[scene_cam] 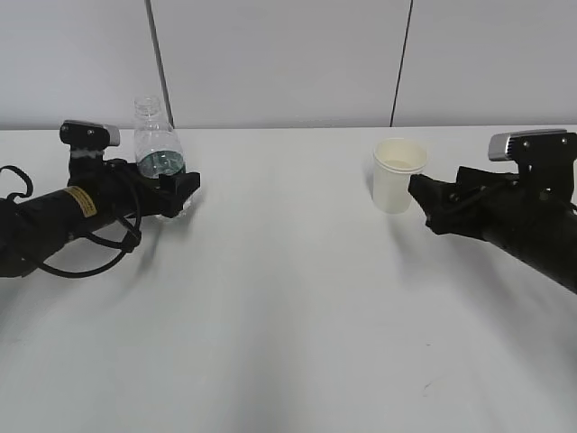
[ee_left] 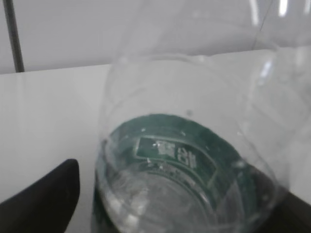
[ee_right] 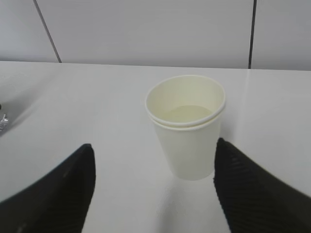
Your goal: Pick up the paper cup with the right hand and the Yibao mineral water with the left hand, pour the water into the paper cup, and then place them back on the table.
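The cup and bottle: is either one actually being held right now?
The paper cup stands free just beyond the open fingertips. The water bottle sits between the left end effector's fingers low down; grip unclear.

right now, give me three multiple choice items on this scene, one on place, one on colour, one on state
1. Where does the paper cup stand?
A. on the table
B. on the bottle
C. held in the air

2. What colour is the label on the Yibao mineral water?
A. red
B. dark green
C. yellow

3. How is the right hand set?
A. shut on the cup
B. shut, empty
C. open, fingers just short of the cup

Key: 1 A, the cup's base rests on the white top; 2 B, a green band shows through the plastic; 3 C, gaps show between fingers and cup.
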